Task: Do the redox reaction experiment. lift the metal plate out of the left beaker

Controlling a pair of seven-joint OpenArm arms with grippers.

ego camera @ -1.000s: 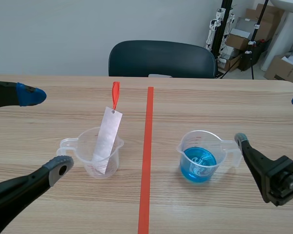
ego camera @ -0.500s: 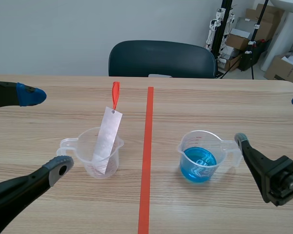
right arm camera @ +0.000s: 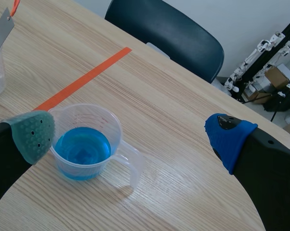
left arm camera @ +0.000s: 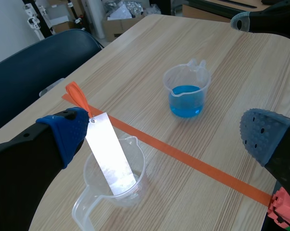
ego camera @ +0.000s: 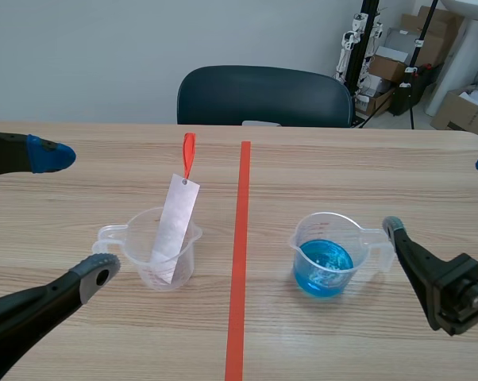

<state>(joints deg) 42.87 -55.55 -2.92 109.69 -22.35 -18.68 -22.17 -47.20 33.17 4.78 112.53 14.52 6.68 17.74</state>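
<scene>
A clear left beaker [ego camera: 161, 252] stands left of the tape line. A shiny metal plate [ego camera: 175, 226] leans in it, with an orange loop [ego camera: 189, 153] at its top end. My left gripper [ego camera: 72, 214] is open, to the left of that beaker and not touching it. In the left wrist view the metal plate [left arm camera: 111, 156] and its beaker [left arm camera: 140, 168] lie ahead of the open left gripper [left arm camera: 164, 134]. A right beaker [ego camera: 326, 254] holds blue liquid. My right gripper [ego camera: 439, 196] is open to the right of it, with the blue beaker [right arm camera: 85, 144] just ahead of the right gripper [right arm camera: 131, 135].
An orange tape line [ego camera: 239, 262] runs down the middle of the wooden table. A dark chair [ego camera: 263, 95] stands behind the far edge. Cardboard boxes and stands [ego camera: 398, 55] sit at the back right, off the table.
</scene>
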